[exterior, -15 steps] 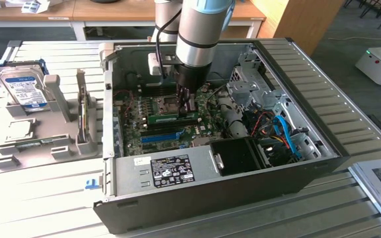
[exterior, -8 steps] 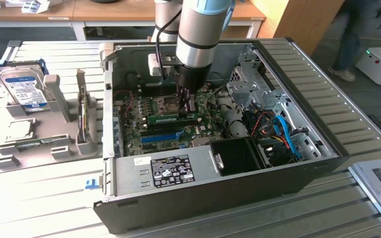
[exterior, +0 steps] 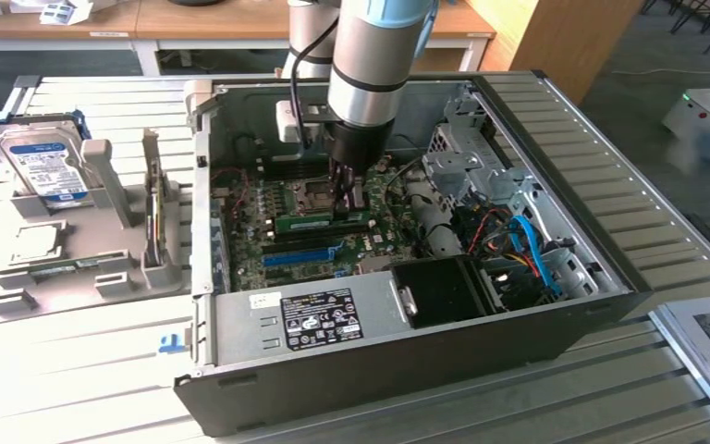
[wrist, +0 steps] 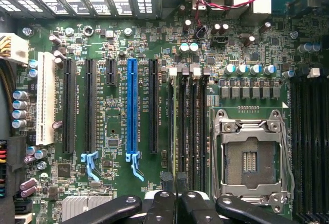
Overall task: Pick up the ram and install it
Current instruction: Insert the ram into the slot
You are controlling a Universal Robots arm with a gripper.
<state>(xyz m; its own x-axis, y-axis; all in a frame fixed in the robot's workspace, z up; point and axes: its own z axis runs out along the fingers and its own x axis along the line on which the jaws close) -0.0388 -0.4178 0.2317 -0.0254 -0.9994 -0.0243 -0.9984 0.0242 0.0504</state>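
claw | nearly closed, pinching ram | at memory slots

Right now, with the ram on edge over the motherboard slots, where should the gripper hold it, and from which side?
Pinch the ram at mid-length on its upper long edge, coming straight down and squeezing its two flat faces. It stands on edge, so only that edge is free; the gripper looks shut on that edge.

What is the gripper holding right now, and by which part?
The ram, pinched along its upper long edge by the gripper, jaws shut on it, over the memory slots.
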